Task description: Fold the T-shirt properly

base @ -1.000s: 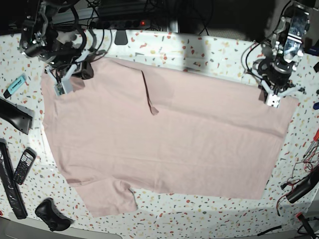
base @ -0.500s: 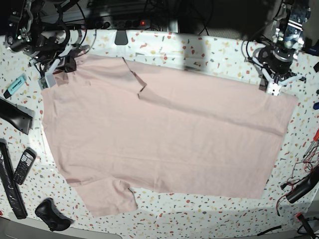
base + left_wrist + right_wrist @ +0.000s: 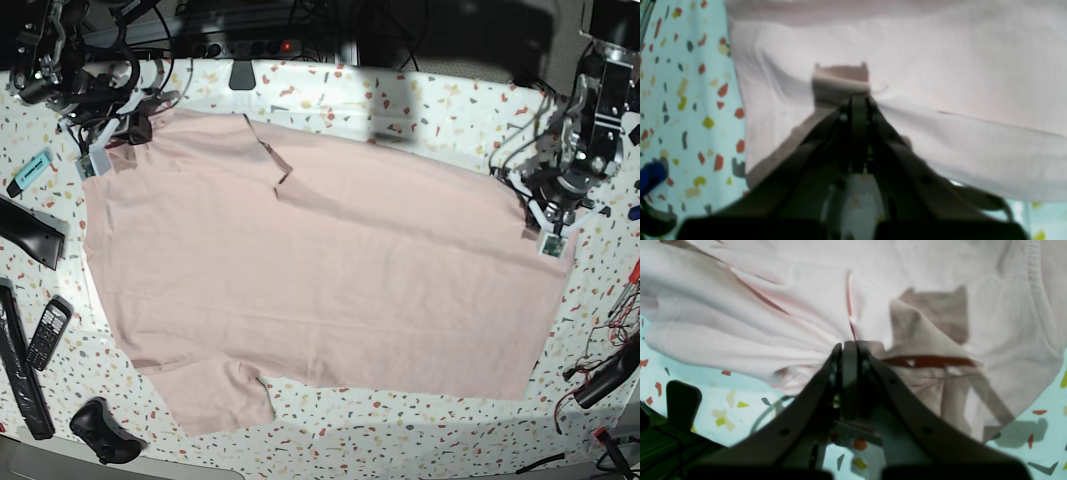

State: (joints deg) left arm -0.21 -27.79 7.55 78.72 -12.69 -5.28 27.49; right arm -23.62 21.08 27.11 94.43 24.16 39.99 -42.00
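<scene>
Compared with a second ago, the right gripper [image 3: 93, 160], at the base view's left, is still at the far-left corner, and the fold still lies across the far part of the T-shirt [image 3: 320, 290]; the left gripper [image 3: 550, 238], at that view's right, has dropped nearer the camera along the hem edge, and the far hem corner has come in with it.

Left of view: the right gripper's jaws are pressed together on a bunch of pink cloth, with creases fanning out from the pinch in the right wrist view [image 3: 848, 343]. A small crease remains near the shirt's far edge [image 3: 280, 175].

Centre: the T-shirt lies spread on the speckled table [image 3: 420, 100], plain side up, its long axis running left to right between the two arms. One sleeve [image 3: 220, 395] projects toward the near edge.

Right of view: the left gripper's jaws are likewise shut on the hem, pinching cloth at the tips in the left wrist view [image 3: 853, 100].

Governing relation: each claw holds one end of the far long edge, and the body of the shirt lies on the camera side of both. A fold would probably carry that edge toward the near one, both arms moving together.
</scene>
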